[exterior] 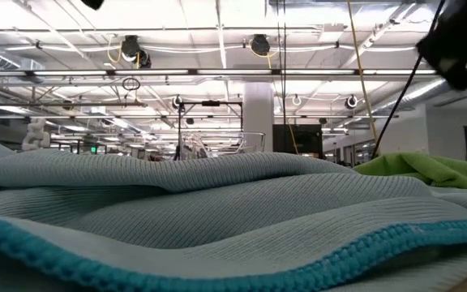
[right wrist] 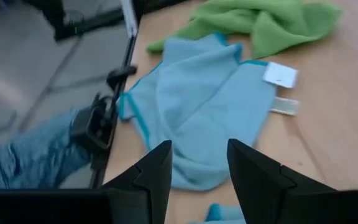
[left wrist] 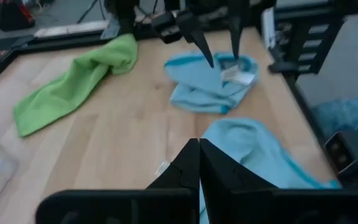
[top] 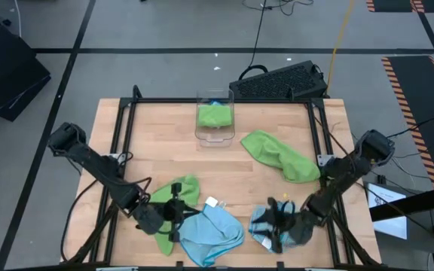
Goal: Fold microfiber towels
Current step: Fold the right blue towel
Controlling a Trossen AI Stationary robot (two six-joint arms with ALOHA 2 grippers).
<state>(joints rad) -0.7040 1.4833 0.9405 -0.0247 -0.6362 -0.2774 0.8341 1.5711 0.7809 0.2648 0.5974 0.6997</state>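
– Five cloths, is that right? Start from overhead.

– Yes. From above, a clear plastic bin (top: 215, 124) stands at the far middle of a pale wooden table (top: 164, 143). A folded lime green towel (top: 215, 114) lies inside it. A loose lime green towel (top: 281, 154) sprawls just to the right of the bin. Well in front of the bin, a crumpled lime green towel (top: 184, 190) touches a flat light blue towel (top: 213, 229). In front of the bin and to its right lies a bunched light blue towel (top: 266, 226).

– And the arms?

– The left gripper (top: 173, 213) sits where the crumpled green and the flat blue cloths meet. The right gripper (top: 281, 218) is over the bunched blue one.

– The table-level view?

– Ribbed light blue cloth with a teal hem fills it. A bit of green cloth shows at the right.

– The left wrist camera?

– Its own fingers are pressed together, clenched on nothing. Past them lies the flat blue cloth. Farther off, the other arm's fingers stand apart above the bunched blue cloth.

– The right wrist camera?

– Its fingers are spread, released and holding nothing. Ahead of them lies the flat blue towel, whose white tag (right wrist: 280, 74) faces up. The crumpled green towel lies beyond.
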